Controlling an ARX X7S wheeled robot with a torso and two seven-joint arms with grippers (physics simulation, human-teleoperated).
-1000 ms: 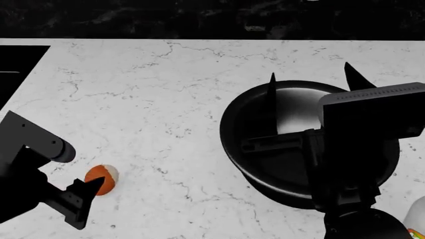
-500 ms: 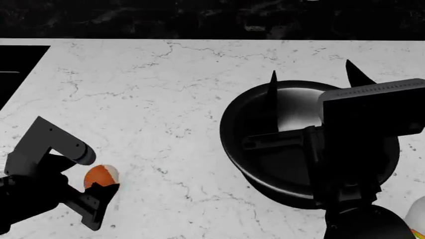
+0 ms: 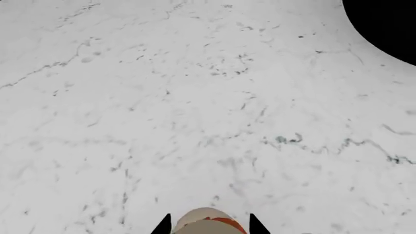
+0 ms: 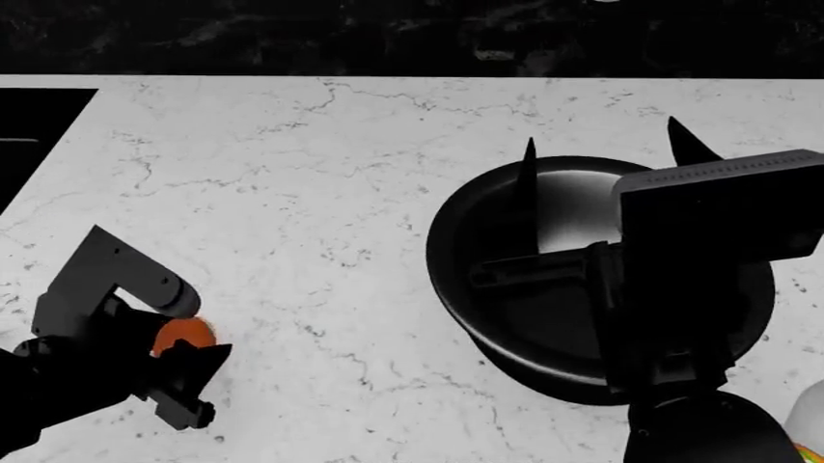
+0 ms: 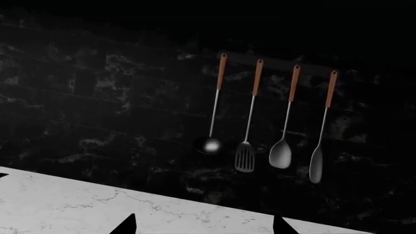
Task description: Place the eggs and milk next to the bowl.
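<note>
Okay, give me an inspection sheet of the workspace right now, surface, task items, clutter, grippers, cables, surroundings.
Surface: white marble counter, dark veins.
Egg: one egg on the counter, orange-brown, whitish on one side in the left wrist view; far to the left of the bowl. No second egg seen.
Milk: white container at the head view's lower right edge, mostly cut off.
Bowl: black bowl, partly hidden by the right arm.
Clutter: nothing seen.
Left gripper: fingers on either side of the egg; contact unclear.
Right gripper: open, over the bowl, holding nothing.
Cables: nothing seen.
Surroundings: dark brick wall with four hanging utensils.
</note>
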